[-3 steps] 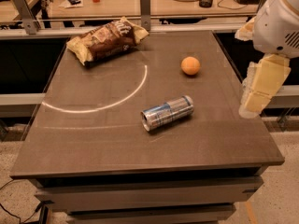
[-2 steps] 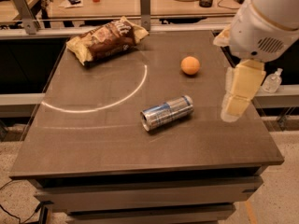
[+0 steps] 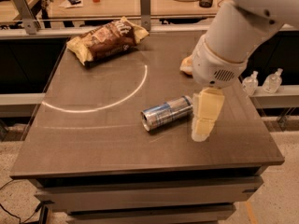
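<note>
— Where was your gripper?
— My gripper (image 3: 202, 130) hung over the near right part of the table (image 3: 93, 143), just beside the right end of the lying can (image 3: 167, 113). Whether it was open or closed, I couldn't tell.
— And beyond?
— An orange (image 3: 186, 67) was half hidden behind my arm, and the chip bag (image 3: 106, 38) lay at the far edge.

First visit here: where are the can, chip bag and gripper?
can (image 3: 167, 113), camera view, mid-side.
chip bag (image 3: 105, 40), camera view, front panel.
gripper (image 3: 202, 132), camera view, between fingertips, just right of the can.
</note>
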Robot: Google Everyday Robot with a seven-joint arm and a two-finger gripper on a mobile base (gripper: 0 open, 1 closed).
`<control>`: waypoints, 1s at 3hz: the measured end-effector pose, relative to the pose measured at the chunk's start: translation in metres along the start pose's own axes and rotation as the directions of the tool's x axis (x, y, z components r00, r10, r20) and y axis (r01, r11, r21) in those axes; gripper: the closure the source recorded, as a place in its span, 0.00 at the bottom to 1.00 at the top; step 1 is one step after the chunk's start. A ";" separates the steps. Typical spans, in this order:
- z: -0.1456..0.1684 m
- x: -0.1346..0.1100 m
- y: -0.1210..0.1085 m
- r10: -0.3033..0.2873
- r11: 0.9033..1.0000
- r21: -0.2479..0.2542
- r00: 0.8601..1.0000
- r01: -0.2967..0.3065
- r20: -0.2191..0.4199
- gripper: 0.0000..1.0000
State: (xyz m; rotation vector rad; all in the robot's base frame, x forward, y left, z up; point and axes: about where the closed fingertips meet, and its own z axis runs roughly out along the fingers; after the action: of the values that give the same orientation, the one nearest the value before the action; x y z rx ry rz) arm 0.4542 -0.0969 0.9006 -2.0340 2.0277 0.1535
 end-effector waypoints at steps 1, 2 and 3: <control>0.020 -0.015 -0.005 -0.082 0.997 -0.010 0.996 0.082 0.026 0.00; 0.039 -0.031 -0.015 -0.153 0.988 -0.018 0.987 0.154 0.038 0.00; 0.055 -0.040 -0.020 -0.182 0.983 -0.022 0.982 0.183 0.038 0.00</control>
State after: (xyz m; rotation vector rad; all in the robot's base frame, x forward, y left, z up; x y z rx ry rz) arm 0.4798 -0.0442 0.8601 -2.2033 1.8148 0.1785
